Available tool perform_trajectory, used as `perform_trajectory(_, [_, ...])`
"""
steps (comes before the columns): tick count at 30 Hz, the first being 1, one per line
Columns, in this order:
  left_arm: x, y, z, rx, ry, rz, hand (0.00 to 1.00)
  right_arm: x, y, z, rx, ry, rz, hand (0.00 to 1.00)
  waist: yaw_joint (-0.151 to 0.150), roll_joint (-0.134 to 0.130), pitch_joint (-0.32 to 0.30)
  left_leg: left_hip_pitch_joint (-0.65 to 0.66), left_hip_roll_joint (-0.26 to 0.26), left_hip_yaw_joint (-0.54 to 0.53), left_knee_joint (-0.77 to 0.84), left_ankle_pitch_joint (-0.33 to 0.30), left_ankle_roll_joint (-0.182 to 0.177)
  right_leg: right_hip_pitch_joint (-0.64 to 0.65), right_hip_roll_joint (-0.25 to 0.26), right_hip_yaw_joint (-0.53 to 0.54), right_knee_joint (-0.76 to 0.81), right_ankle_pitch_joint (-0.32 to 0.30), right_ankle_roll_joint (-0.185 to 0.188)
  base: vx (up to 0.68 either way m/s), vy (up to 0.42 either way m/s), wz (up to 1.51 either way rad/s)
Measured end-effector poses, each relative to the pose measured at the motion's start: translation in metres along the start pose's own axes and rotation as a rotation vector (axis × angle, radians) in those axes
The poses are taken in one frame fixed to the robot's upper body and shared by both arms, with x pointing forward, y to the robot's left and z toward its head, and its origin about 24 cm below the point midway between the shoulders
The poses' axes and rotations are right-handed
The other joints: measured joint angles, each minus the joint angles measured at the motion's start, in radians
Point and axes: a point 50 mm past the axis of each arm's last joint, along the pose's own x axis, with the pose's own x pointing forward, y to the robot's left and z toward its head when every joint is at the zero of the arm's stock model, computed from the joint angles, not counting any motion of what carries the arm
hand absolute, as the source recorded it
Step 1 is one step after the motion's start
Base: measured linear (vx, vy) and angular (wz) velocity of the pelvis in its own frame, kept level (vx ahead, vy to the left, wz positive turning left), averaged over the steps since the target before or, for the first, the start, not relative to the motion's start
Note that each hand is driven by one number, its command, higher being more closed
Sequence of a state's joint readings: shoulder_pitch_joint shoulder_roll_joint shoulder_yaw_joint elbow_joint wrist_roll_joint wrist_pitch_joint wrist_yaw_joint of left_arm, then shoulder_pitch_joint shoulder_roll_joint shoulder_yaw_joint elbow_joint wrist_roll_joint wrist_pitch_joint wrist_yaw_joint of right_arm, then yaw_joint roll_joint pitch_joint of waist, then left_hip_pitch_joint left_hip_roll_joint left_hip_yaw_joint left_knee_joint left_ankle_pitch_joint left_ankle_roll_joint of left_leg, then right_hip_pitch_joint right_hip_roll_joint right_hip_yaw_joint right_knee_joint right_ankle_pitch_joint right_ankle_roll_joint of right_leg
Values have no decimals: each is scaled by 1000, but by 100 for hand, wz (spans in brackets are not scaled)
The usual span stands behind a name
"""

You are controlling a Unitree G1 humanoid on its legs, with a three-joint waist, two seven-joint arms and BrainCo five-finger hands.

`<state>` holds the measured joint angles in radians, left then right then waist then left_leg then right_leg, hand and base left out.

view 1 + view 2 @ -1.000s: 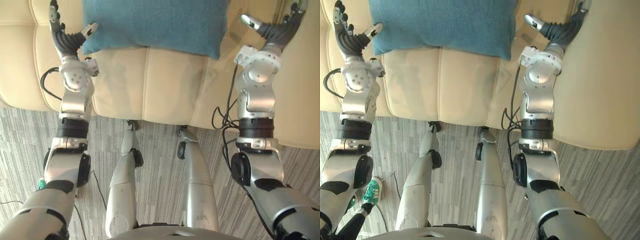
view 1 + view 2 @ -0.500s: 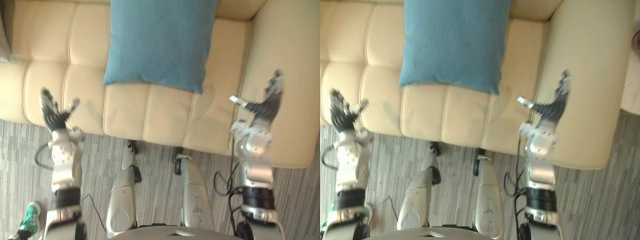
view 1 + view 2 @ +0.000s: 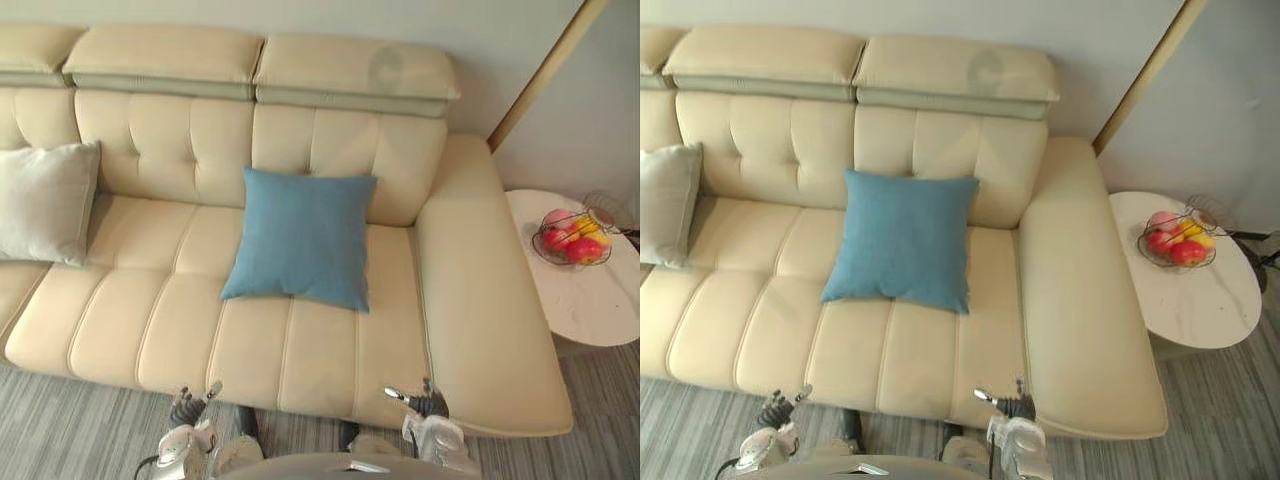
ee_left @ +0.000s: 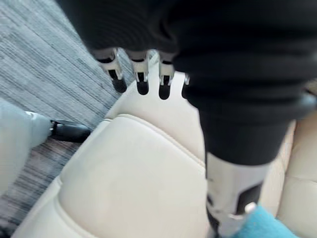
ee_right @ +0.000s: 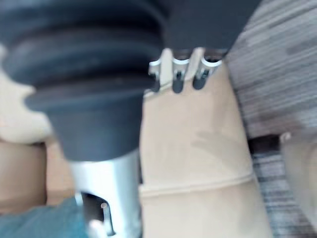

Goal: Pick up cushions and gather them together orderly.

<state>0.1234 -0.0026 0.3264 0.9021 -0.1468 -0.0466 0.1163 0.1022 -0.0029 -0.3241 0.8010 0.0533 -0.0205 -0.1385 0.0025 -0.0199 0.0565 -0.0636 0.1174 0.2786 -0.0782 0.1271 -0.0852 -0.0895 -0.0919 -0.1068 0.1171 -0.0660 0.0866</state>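
Since the whole view has swung up and back, a camera move is read, not a move of the cushions. The blue cushion (image 3: pixel 300 238) is still found on the right-hand seat of the sofa (image 3: pixel 470 300), with the pale cushion (image 3: pixel 45 200) well apart at the left end. The left robot hand (image 3: pixel 187 408) and right robot hand (image 3: pixel 428 403), which earlier flanked the blue cushion, are now seen low at the seat's front edge, fingers apart, nothing held. Nothing has been gathered yet; a fresh approach is judged necessary.

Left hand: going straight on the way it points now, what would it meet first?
Probably the front edge of the sofa seat, just ahead of the left hand; the blue cushion lies farther back. Depth is unclear.
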Motion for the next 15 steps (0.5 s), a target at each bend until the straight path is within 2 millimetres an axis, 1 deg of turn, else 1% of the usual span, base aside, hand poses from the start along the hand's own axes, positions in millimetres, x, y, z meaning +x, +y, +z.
perform_trajectory(2, [0, 2, -7, 37, 32, 5, 0, 0, -5, -11, -1, 53, -11, 0, 0, -2, -5, 15, -5, 0, 0, -4, -1, 21, -2, 10, -21, 9, 4, 43, 47, -5])
perform_trajectory(6, [0, 9, -18, 113, 92, 16, 0, 1, -7, -26, -16, 141, -8, 0, 0, -3, -11, 50, -24, 3, -1, -18, -4, 67, -12, 30, -64, 33, 12, 8, 52, -9])
perform_trajectory(10, [2, 12, -16, 159, 96, 7, 0, 3, -8, -26, -66, 168, -5, 0, 0, -8, -10, 51, -40, 2, -1, -24, 1, 67, -23, 51, -88, 58, 12, -44, 57, -17])
perform_trajectory(12, [3, 15, -12, 187, 88, 7, 0, 5, -6, -23, -86, 171, -3, 0, 5, -19, 0, 56, -56, -15, -1, -39, 16, 57, -30, 69, -88, 66, 0, -72, 76, -34])
perform_trajectory(13, [4, 17, -10, 198, 85, 10, 0, 5, -5, -24, -88, 173, -1, 0, 6, -31, 5, 57, -68, -40, 0, -45, 24, 51, -32, 69, -75, 78, -18, -62, 75, -32])
perform_trajectory(14, [6, 17, -5, 211, 75, 10, 0, 5, -5, -24, -97, 173, 3, 0, 4, -45, 15, 48, -76, -70, 20, -61, 41, 47, -33, 69, -76, 95, -47, -61, 77, -34])
perform_trajectory(15, [6, 19, -6, 223, 77, 13, 0, 6, -3, -21, -113, 161, 12, 0, 14, -29, 10, 29, -61, -85, 41, -62, 51, 56, -23, 62, -104, 104, -129, -87, 41, -32])
